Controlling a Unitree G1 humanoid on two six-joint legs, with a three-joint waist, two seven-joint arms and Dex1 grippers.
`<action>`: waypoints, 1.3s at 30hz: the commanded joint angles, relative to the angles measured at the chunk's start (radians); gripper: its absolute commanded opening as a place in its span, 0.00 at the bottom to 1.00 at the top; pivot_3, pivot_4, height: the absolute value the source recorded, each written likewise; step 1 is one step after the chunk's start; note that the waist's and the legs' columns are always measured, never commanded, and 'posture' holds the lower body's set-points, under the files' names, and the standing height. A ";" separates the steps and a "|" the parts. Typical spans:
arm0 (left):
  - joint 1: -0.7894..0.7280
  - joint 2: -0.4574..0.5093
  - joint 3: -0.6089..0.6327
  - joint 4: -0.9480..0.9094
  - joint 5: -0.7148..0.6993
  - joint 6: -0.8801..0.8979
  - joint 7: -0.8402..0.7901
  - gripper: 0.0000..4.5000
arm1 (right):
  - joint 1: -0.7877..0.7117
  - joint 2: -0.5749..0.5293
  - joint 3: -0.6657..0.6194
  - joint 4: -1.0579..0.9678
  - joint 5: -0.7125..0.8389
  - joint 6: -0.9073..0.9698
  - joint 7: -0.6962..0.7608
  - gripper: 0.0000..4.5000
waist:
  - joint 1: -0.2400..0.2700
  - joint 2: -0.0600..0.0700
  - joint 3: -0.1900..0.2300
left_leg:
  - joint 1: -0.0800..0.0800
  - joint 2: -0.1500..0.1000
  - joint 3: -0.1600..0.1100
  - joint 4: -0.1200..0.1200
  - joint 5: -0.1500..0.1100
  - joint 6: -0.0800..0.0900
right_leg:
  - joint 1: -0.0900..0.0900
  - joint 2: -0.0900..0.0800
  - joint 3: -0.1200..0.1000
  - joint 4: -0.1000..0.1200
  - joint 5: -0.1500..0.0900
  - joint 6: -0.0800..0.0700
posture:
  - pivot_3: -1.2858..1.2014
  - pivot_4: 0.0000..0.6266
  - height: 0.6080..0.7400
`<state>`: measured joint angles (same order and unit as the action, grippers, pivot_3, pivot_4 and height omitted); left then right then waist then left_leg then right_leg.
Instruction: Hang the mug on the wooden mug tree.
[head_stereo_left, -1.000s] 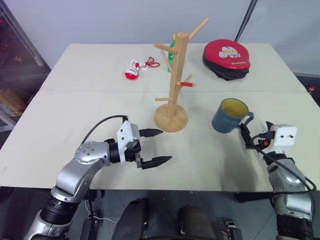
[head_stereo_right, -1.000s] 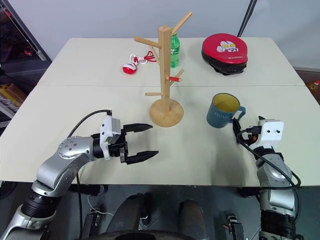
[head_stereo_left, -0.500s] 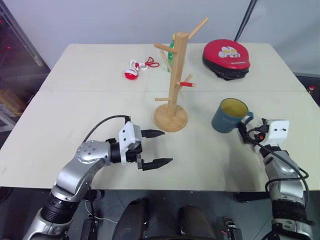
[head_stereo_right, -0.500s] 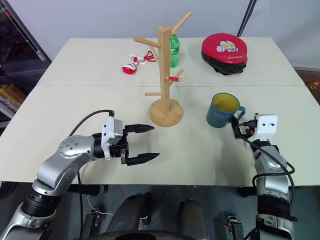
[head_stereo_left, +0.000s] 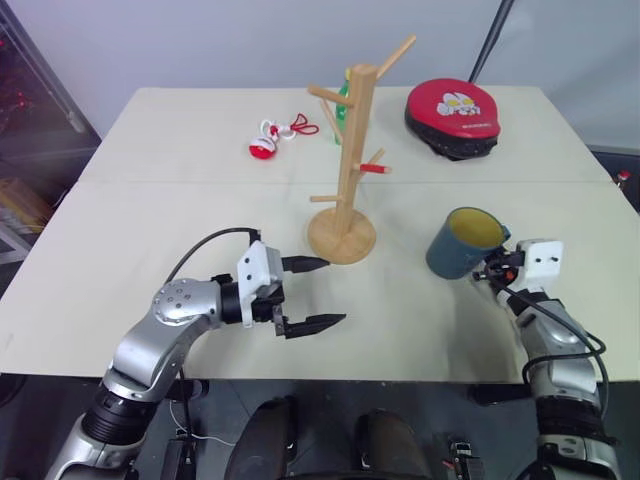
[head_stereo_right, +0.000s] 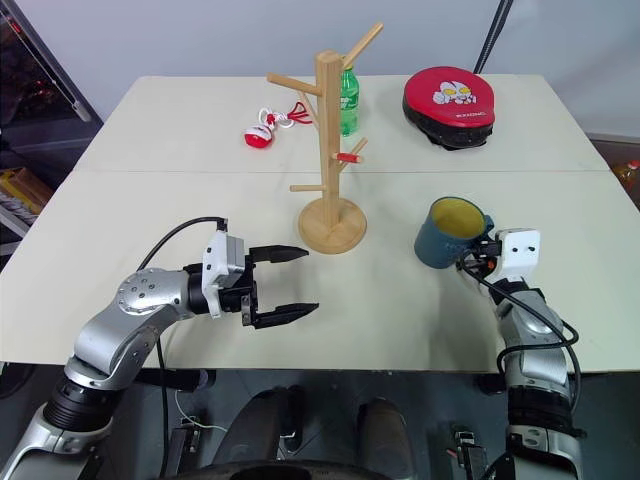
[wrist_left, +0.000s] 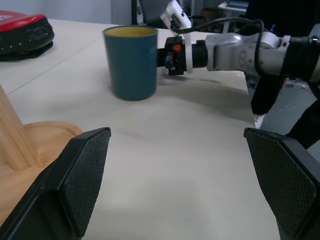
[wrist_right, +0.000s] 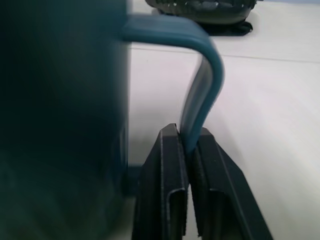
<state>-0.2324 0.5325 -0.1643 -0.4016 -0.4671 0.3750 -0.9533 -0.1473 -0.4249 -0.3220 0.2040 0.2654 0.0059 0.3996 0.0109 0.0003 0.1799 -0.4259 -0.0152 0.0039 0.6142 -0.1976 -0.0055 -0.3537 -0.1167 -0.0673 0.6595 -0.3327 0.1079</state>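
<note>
From the head views, the mug (head_stereo_right: 446, 231) is sitting near the right edge of the desk (head_stereo_right: 150, 210), leaning a little away from the wooden mug tree (head_stereo_right: 331, 150), which is standing in the middle of the desk. The right gripper (head_stereo_right: 479, 257) is reaching in from the right edge and touching the mug's handle side. The left gripper (head_stereo_right: 288, 285) is hanging near the front edge with its two fingers spread wide and holding nothing. A red and black pad (head_stereo_right: 451, 104) is lying near the far right corner, a green bottle (head_stereo_right: 349, 101) is standing just behind the tree, and a small red and white toy (head_stereo_right: 264, 131) is lying toward the far left.

The left wrist view is looking across the desk at the mug's side, with its yellow rim showing and the right gripper pressing at its handle side.

The right wrist view is showing what the others are hiding: the two black fingers (wrist_right: 167, 185) are pinching shut on the thin loop of the handle (wrist_right: 202, 95).
</note>
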 joint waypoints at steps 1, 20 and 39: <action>-0.002 0.004 0.042 0.013 0.007 -0.041 0.009 1.00 | 0.050 -0.051 0.035 -0.199 -0.044 0.001 0.025 0.02 | 0.000 0.000 0.000 | 0.000 0.000 0.000 0.000 0.000 0.000 | 0.000 0.000 0.000 0.000 0.000 0.000 | 0.52 0.24 1.00; -0.077 0.044 0.164 0.202 0.026 -0.156 -0.007 1.00 | -0.175 -0.299 0.304 -0.828 -0.206 0.489 0.157 0.02 | 0.002 -0.003 0.002 | -0.002 0.001 0.001 0.000 0.000 0.000 | -0.002 -0.001 0.001 -0.001 0.000 0.000 | 0.52 0.24 1.00; -0.118 0.075 0.226 0.129 -0.070 -0.064 -0.010 1.00 | -0.437 -0.284 0.421 -0.785 -0.230 0.691 0.171 0.02 | 0.000 -0.003 0.002 | -0.002 0.001 0.001 0.000 0.000 0.000 | -0.003 0.000 0.001 0.000 0.000 0.000 | 0.52 0.24 1.00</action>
<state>-0.3296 0.5971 0.0305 -0.2276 -0.5077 0.3039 -0.9600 -0.5582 -0.7122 0.1089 -0.5698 0.0430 0.6980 0.5718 0.0107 -0.0028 0.1823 -0.4277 -0.0145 0.0047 0.6144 -0.1979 -0.0053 -0.3563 -0.1169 -0.0666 0.6593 -0.3326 0.1079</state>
